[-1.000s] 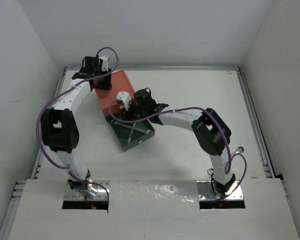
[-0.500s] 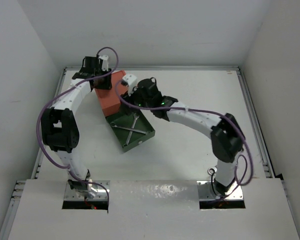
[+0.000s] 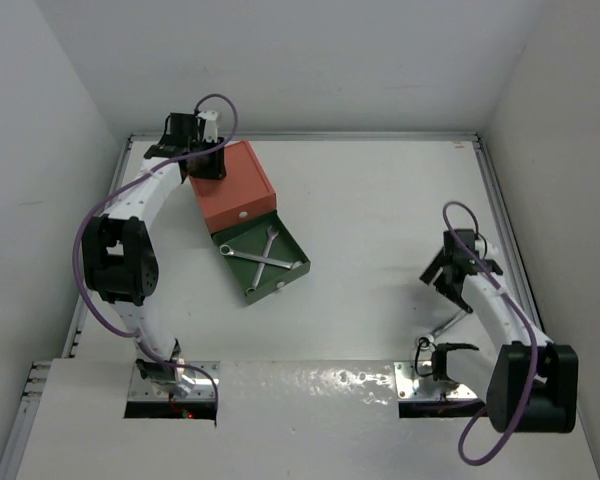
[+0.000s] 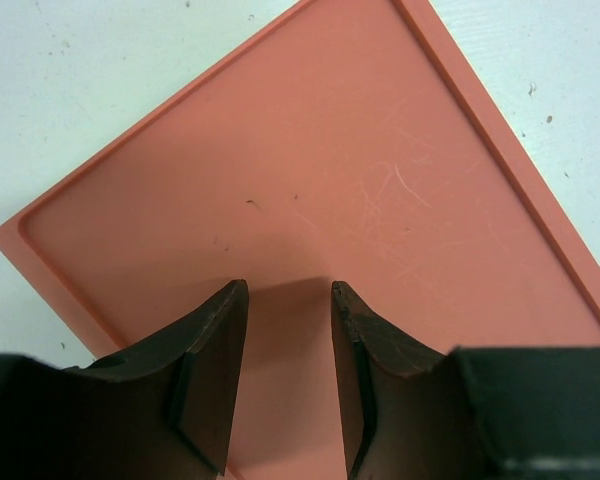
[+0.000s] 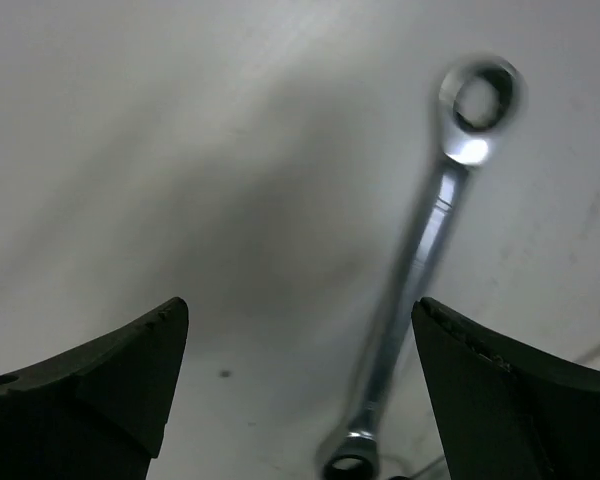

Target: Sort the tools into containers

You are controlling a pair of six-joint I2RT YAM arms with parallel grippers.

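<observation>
Right wrist: wrench [image 5: 420,250] beneath spread tool [image 5: 300,310]

The orange-red box [image 4: 330,170] looks like matt plastic, faintly scratched — the wrench [image 5: 425,250] is bright polished metal on a smooth, white, matt counter [image 5: 130,130].

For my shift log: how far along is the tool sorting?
Done: two wrenches lie crossed in the open green drawer. In hand: the open right pincer hovers over a third wrench on the table. Remaining: grasping and storing it. The left pincer sits at the orange box.
</observation>
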